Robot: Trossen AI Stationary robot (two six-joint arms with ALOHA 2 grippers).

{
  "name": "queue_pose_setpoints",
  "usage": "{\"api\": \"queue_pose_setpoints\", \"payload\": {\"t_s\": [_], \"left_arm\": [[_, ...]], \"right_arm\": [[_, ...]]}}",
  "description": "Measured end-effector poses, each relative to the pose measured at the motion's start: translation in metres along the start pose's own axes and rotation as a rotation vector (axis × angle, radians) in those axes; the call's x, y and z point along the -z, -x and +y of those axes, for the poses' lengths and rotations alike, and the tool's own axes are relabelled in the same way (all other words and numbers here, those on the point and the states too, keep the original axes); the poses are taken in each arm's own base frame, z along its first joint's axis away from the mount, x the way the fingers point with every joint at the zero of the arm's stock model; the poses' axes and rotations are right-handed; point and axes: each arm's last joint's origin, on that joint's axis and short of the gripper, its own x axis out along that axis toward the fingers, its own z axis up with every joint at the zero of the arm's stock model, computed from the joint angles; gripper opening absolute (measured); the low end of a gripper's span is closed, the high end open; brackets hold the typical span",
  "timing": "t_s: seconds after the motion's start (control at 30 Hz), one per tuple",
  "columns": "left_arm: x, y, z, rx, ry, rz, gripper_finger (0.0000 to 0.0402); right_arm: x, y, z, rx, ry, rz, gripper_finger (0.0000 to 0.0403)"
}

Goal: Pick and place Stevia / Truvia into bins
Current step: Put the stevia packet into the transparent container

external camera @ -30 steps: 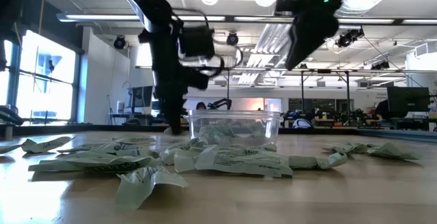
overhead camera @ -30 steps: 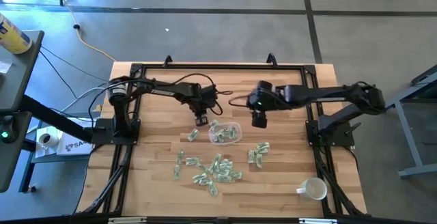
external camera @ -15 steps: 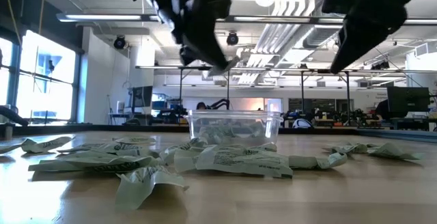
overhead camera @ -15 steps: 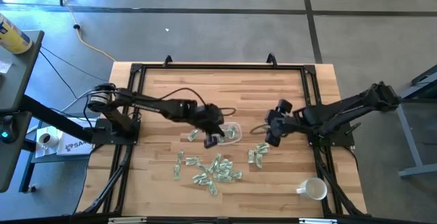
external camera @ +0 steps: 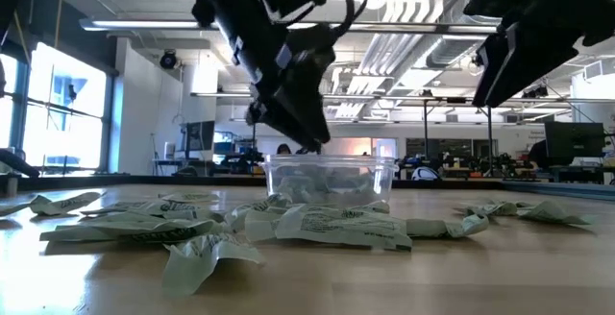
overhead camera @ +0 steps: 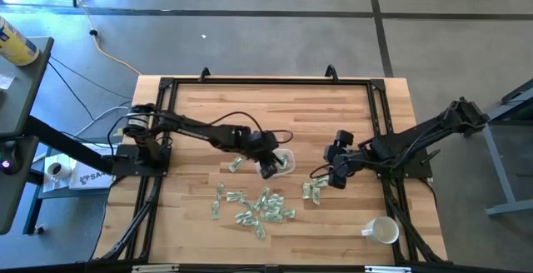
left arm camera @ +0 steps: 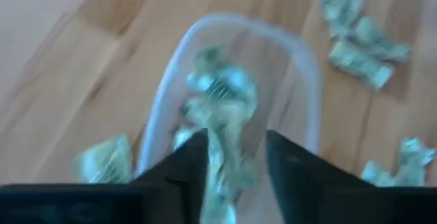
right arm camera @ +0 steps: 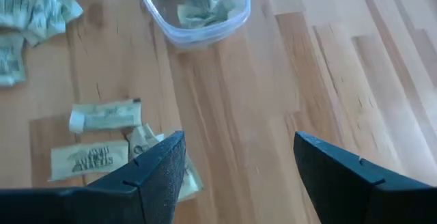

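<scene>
The left gripper (left arm camera: 235, 157) hangs right over the clear bowl (overhead camera: 286, 161), fingers parted with a gap showing between them, and a pale green sachet (left arm camera: 220, 176) sits in that gap above the bowl's contents; whether it is pinched or already let go cannot be told. Centre frame in the high view, that bowl holds a few sachets, while the main heap of Stevia sachets (overhead camera: 258, 206) lies lower centre on the table (overhead camera: 200, 119). Out to the right of centre, the right gripper (right arm camera: 235, 159) spreads its fingers wide and empty above a small cluster of sachets (right arm camera: 102, 142). The risks, as a judgement: the light sachet could flutter past the rim if dropped from the edge, a finger could nudge the light bowl, and the right gripper may scoop two overlapping sachets at once. Print shows on the sachets near the right gripper, but it cannot be read with certainty.
</scene>
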Motion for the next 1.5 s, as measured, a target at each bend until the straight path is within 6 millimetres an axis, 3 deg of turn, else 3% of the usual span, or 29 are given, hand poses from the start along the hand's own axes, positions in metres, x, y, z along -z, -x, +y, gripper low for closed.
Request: {"api": "queue_pose_setpoints", "payload": {"t_s": [0.17,0.33,0.47,0.67,0.83,1.2,1.33,1.5], "left_arm": [[0.002,0.039,-0.006,-0.109,0.062,0.187,0.0264],[0.034,0.059,0.002,-0.301,0.105,0.413,0.0254],[0.051,0.048,0.011,-0.286,0.163,0.456,0.0224],[0.060,0.028,0.018,-0.210,0.228,0.389,0.0198],[0.077,0.023,0.028,-0.283,0.239,0.416,0.0193],[0.092,0.013,0.036,-0.273,0.252,0.394,0.0189],[0.093,0.013,0.038,-0.299,0.242,0.378,0.0159],[0.092,0.012,0.038,-0.324,0.194,0.345,0.0093]], "right_arm": [[0.000,0.000,-0.001,0.006,0.012,0.003,0.0261],[0.000,-0.001,-0.004,0.019,0.048,0.016,0.0261],[-0.002,-0.005,-0.012,0.046,0.051,0.024,0.0261],[-0.007,-0.010,-0.026,0.049,0.049,0.052,0.0261],[-0.009,-0.014,-0.037,0.044,0.038,0.071,0.0261],[-0.014,-0.020,-0.060,0.069,-0.001,0.093,0.0261],[-0.014,-0.021,-0.066,0.083,-0.027,0.096,0.0261],[-0.015,-0.022,-0.070,0.094,-0.052,0.093,0.0261]]}}
